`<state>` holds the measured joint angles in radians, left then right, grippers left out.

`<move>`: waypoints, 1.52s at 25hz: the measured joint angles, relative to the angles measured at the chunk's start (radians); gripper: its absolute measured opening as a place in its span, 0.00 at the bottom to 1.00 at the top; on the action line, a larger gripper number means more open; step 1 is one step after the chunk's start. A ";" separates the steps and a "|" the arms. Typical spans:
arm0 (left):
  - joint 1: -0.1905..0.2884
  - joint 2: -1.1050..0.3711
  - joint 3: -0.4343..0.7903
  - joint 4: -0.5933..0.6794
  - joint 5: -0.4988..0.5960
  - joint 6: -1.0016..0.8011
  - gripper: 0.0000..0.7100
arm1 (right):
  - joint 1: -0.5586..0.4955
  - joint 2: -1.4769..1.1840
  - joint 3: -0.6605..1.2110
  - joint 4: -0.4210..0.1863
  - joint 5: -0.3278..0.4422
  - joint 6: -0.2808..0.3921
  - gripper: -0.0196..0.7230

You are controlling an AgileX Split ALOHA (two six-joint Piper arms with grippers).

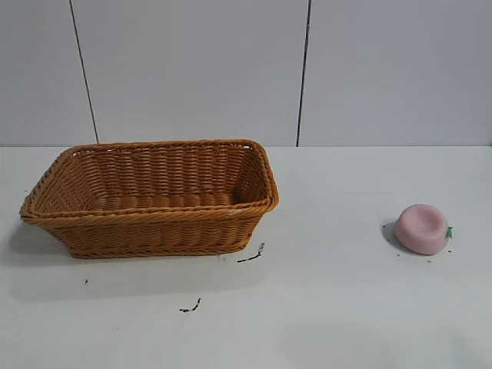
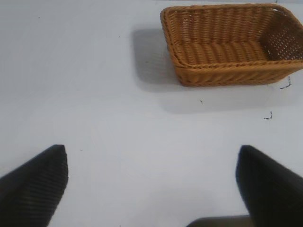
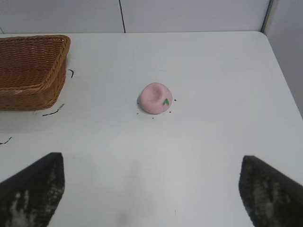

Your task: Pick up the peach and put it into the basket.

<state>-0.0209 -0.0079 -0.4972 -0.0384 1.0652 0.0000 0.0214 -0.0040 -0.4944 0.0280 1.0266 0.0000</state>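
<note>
1. While both arms stay out of the exterior view, the white table (image 1: 346, 323) spreads across it, bare apart from two things and some small black marks (image 1: 250, 257) near the basket's front corner.
2. The basket (image 1: 154, 200), orange-brown woven wicker with flared sides and a braided rim, sits upright on the table with nothing inside it.
3. The left gripper (image 2: 151, 189) hangs above the table short of the basket, its two dark fingers (image 2: 33, 184) spread wide apart with only table between them; it grasps nothing.
4. The right gripper (image 3: 151, 189) hangs likewise above the table, its fingers (image 3: 272, 189) released and wide apart, with the basket off to one side ahead of it and the peach between the finger lines, farther off.
5. The peach (image 1: 421, 228), pale pink and squat with a dimple on top and a tiny green leaf (image 1: 449, 231), rests on the table well apart from the basket, on the side of the basket's right end in the exterior view.
</note>
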 joint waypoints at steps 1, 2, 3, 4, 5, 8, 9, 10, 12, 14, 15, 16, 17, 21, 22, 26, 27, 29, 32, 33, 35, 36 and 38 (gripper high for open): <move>0.000 0.000 0.000 0.000 0.000 0.000 0.98 | 0.000 0.000 0.000 0.000 0.000 0.000 0.96; 0.000 0.000 0.000 0.000 0.000 0.000 0.98 | 0.000 0.000 0.000 0.000 0.000 0.000 0.96; 0.000 0.000 0.000 0.000 0.000 0.000 0.98 | 0.000 0.000 0.000 0.000 0.000 0.000 0.96; 0.000 0.000 0.000 0.000 0.000 0.000 0.98 | 0.000 0.000 0.000 0.000 0.000 0.000 0.96; 0.000 0.000 0.000 0.000 0.000 0.000 0.98 | 0.000 0.000 0.000 0.000 0.000 0.000 0.96; 0.000 0.000 0.000 0.000 0.000 0.000 0.98 | 0.000 0.000 0.000 0.000 0.000 0.000 0.96; 0.000 0.000 0.000 0.000 0.000 0.000 0.98 | 0.000 0.000 0.000 -0.001 0.000 0.000 0.96; 0.000 0.000 0.000 0.000 0.000 0.000 0.98 | 0.000 0.000 0.000 -0.003 0.000 0.000 0.96; 0.000 0.000 0.000 0.000 0.000 0.000 0.98 | 0.000 0.000 0.000 -0.003 0.000 0.000 0.96; 0.000 0.000 0.000 0.000 0.000 0.000 0.98 | 0.000 0.004 -0.005 -0.005 -0.007 0.000 0.96; 0.000 0.000 0.000 0.000 0.000 0.000 0.98 | 0.000 0.016 -0.013 -0.005 -0.017 0.000 0.96; 0.000 0.000 0.000 0.000 0.000 0.000 0.98 | 0.000 0.039 -0.023 -0.007 -0.037 0.000 0.96; 0.000 0.000 0.000 0.000 0.000 0.000 0.98 | 0.000 0.073 -0.032 -0.008 -0.055 0.000 0.96; 0.000 0.000 0.000 0.000 0.000 0.000 0.98 | 0.000 0.275 -0.092 -0.010 -0.147 0.000 0.96; 0.000 0.000 0.000 0.000 0.000 0.000 0.98 | 0.000 0.331 -0.112 -0.011 -0.169 0.000 0.96; 0.000 0.000 0.000 0.000 0.000 0.000 0.98 | 0.000 0.607 -0.202 -0.014 -0.223 0.000 0.96; 0.000 0.000 0.000 0.000 0.000 0.000 0.98 | 0.000 0.684 -0.228 -0.014 -0.235 0.000 0.96; 0.000 0.000 0.000 0.000 0.000 0.000 0.98 | 0.000 0.825 -0.283 -0.014 -0.242 0.000 0.96; 0.000 0.000 0.000 0.000 0.000 0.000 0.98 | 0.000 1.042 -0.378 -0.014 -0.241 0.000 0.96; 0.000 0.000 0.000 0.000 0.000 0.000 0.98 | 0.000 1.117 -0.414 -0.013 -0.240 -0.006 0.96; 0.000 0.000 0.000 0.000 0.000 0.000 0.98 | 0.000 1.258 -0.485 -0.013 -0.231 -0.010 0.96; 0.000 0.000 0.000 0.000 0.000 0.000 0.98 | 0.000 1.313 -0.526 -0.012 -0.221 -0.013 0.96; 0.000 0.000 0.000 0.000 0.000 0.000 0.98 | 0.000 1.441 -0.611 -0.012 -0.187 -0.022 0.96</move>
<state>-0.0209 -0.0079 -0.4972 -0.0384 1.0652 0.0000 0.0214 1.4373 -1.1053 0.0157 0.8395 -0.0223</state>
